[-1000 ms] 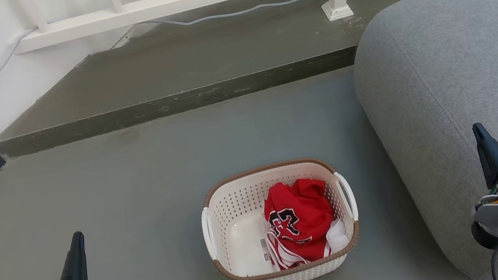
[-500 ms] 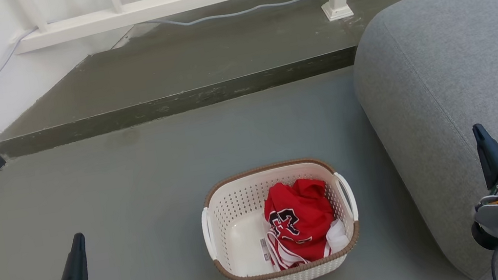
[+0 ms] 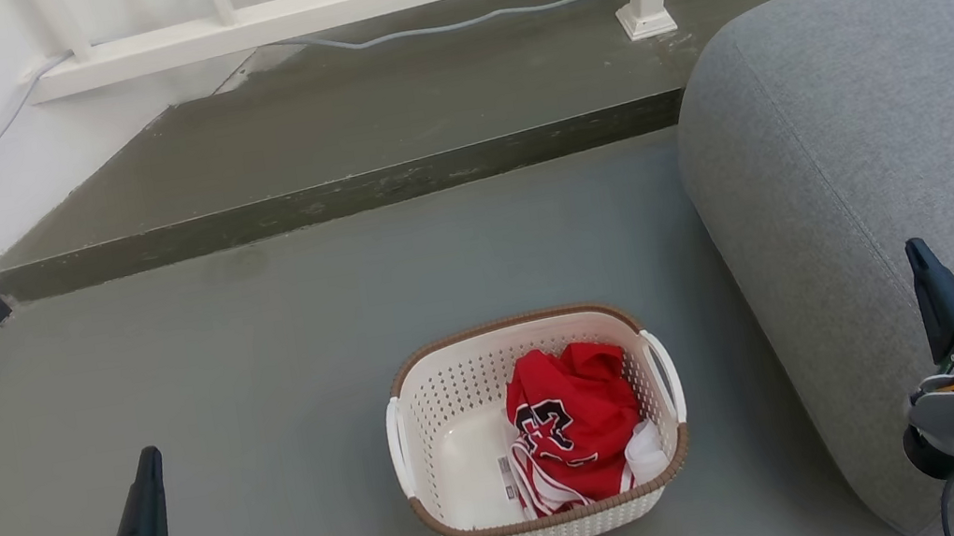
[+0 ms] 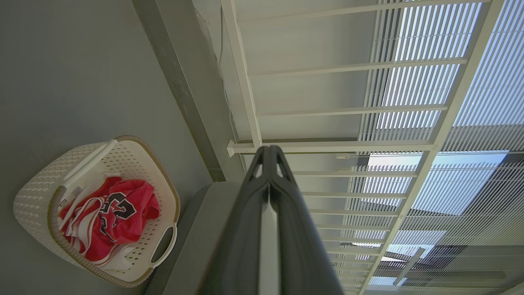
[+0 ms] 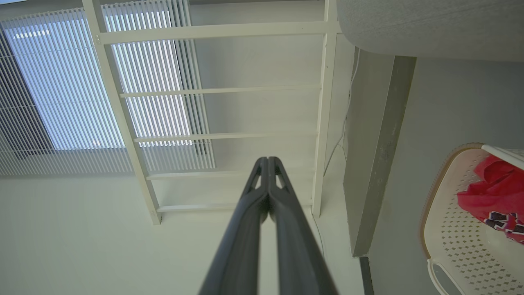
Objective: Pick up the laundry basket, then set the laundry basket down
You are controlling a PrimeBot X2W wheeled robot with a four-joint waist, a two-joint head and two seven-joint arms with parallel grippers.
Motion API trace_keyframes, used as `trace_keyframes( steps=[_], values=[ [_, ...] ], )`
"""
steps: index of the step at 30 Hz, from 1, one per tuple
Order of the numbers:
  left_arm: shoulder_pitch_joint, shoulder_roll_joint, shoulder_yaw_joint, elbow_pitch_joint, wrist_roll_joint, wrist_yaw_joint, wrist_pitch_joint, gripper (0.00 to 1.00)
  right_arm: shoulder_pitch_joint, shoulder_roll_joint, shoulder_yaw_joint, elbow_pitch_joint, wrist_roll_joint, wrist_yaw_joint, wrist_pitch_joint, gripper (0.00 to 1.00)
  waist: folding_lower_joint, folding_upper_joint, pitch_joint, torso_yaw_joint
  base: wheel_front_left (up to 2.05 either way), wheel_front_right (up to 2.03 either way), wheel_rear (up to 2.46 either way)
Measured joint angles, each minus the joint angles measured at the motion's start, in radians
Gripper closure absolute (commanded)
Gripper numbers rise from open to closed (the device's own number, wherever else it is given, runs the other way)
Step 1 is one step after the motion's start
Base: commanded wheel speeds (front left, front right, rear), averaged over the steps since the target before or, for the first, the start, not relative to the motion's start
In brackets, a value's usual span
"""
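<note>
Laundry basket [image 3: 447, 386] is seen standing on the grey floor [image 3: 267, 384], near a grey sofa [image 3: 876, 152], with a red jersey [image 3: 575, 419] bundled inside. The left gripper [image 3: 148, 457] and right gripper [image 3: 916, 251] are held well apart from it, fingers pressed together, empty.

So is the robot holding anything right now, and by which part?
Nothing is held. The left gripper and right gripper are both shut and empty, clear of the laundry basket, which sits on the floor with a red shirt inside.
</note>
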Motion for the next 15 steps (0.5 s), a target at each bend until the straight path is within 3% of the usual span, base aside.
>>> trace_keyframes(
  steps=[15],
  values=[
    [-0.005,0.0,0.001,0.007,0.0,-0.001,0.001,1.0,0.0,0.001,-0.001,0.003,0.0,0.0,0.0,1.0,0.0,0.0,0.0,0.0,0.0,0.0,0.0]
  ],
)
